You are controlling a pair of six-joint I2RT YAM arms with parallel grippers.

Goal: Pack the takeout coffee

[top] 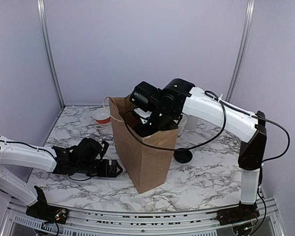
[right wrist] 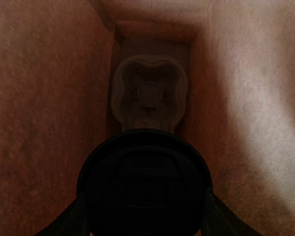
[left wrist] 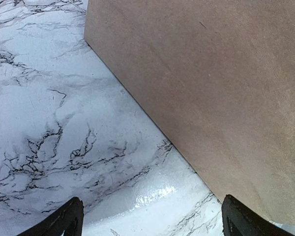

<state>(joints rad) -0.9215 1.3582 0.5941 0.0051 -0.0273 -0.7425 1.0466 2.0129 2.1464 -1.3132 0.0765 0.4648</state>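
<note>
The takeout coffee (right wrist: 144, 182) shows from above as a round black lid. My right gripper (right wrist: 143, 214) is shut on it, one finger on each side of the lid. It hangs inside the brown paper bag (top: 146, 155), above a brown moulded-pulp carrier (right wrist: 148, 91) lying on the bag's floor. The cup's white wall is hidden under the lid. From the top view, my right gripper (top: 148, 127) reaches down into the bag's mouth. My left gripper (top: 114, 168) stands open low over the table, just left of the bag, with nothing between its fingers (left wrist: 66, 221).
The bag wall (left wrist: 211, 98) fills the right of the left wrist view, over the marble table (left wrist: 49, 123). A white bowl (top: 102, 116) sits behind the bag's left. To the bag's right are a white cup (top: 182, 123) and a black round lid (top: 183, 156).
</note>
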